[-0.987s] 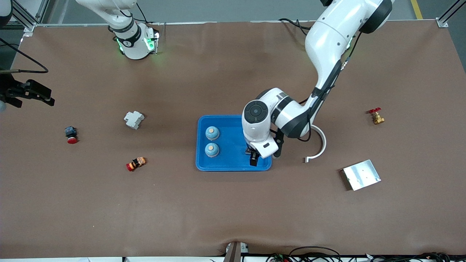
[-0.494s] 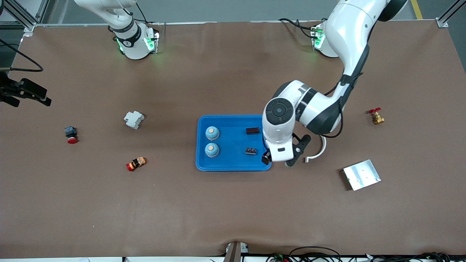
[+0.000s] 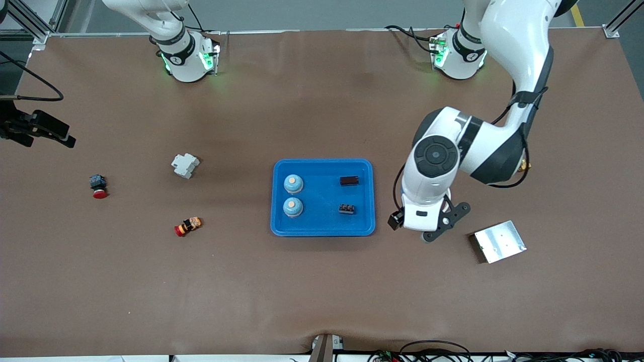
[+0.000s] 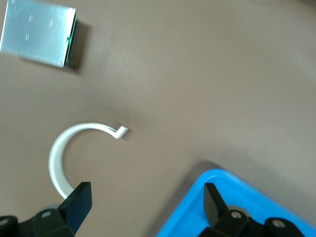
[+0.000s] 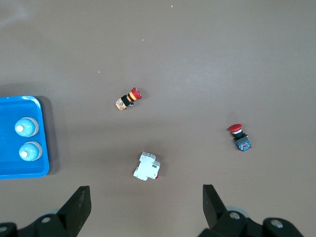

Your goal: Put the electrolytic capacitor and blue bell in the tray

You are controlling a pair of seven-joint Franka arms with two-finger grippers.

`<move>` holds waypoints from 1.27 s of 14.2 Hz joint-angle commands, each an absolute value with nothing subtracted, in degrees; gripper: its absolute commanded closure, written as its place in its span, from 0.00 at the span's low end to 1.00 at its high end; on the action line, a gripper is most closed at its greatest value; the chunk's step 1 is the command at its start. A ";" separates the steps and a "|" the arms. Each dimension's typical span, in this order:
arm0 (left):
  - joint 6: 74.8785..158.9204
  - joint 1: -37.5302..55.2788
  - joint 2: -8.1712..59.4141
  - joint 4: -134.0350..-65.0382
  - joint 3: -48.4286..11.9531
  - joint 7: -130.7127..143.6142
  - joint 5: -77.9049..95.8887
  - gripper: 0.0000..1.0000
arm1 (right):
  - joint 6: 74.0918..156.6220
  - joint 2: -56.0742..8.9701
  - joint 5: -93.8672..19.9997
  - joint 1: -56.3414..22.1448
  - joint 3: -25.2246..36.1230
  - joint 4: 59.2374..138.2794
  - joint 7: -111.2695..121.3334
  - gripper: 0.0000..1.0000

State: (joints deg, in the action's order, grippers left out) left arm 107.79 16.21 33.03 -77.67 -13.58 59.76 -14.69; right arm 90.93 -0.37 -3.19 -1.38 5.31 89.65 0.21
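The bright-blue tray (image 3: 363,171) lies mid-table. In it stand two blue bells (image 3: 293,184) (image 3: 293,206), and toward the left arm's end lie a dark cylindrical capacitor (image 3: 349,180) and a small dark ribbed part (image 3: 346,208). My left gripper (image 3: 397,220) is over bare table just off the tray's end toward the left arm. It is open and empty in the left wrist view (image 4: 145,195), with the tray's corner (image 4: 217,178) by one finger. My right gripper (image 5: 145,197) is open and empty, held high over the right arm's end of the table (image 3: 50,131).
A white curved piece (image 4: 57,153) lies under my left hand. A square silver plate (image 3: 499,241) lies toward the left arm's end. A white breaker (image 3: 185,165), a red-capped push-button (image 3: 98,186) and a red-orange button (image 3: 187,226) lie toward the right arm's end.
My left gripper has left the tray and moved toward the left arm's end of the table. The small dark ribbed part it was over stays in the tray. The right arm has barely moved.
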 commanded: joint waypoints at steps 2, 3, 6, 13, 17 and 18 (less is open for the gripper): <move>106.08 13.46 29.10 -79.10 -13.01 29.26 -12.75 0.00 | 89.30 -0.26 -3.69 -2.72 5.98 88.68 -0.79 0.00; 106.08 11.97 28.57 -79.10 -13.09 28.14 -12.74 0.00 | 89.21 -0.26 -3.43 -2.81 5.89 88.68 -0.79 0.00; 106.08 10.46 27.25 -79.19 -13.45 27.33 -13.09 0.00 | 89.12 -0.26 -2.82 -2.37 6.06 88.51 0.00 0.00; 105.56 8.09 24.17 -79.80 -13.54 20.58 -13.01 0.00 | 89.38 -0.70 -2.46 -1.41 6.33 87.63 -0.70 0.00; 105.47 5.98 22.42 -79.80 -13.62 18.03 -12.75 0.00 | 89.21 -0.70 0.16 -1.31 6.15 85.96 -0.97 0.00; 104.51 5.37 22.06 -79.72 -13.62 16.71 -12.66 0.00 | 89.38 -0.70 1.13 -1.49 5.98 85.96 -1.14 0.00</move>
State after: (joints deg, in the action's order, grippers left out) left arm 105.78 6.84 24.34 -78.05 -13.28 19.61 -13.96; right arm 90.11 -0.38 -1.20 -1.29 6.46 87.17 0.17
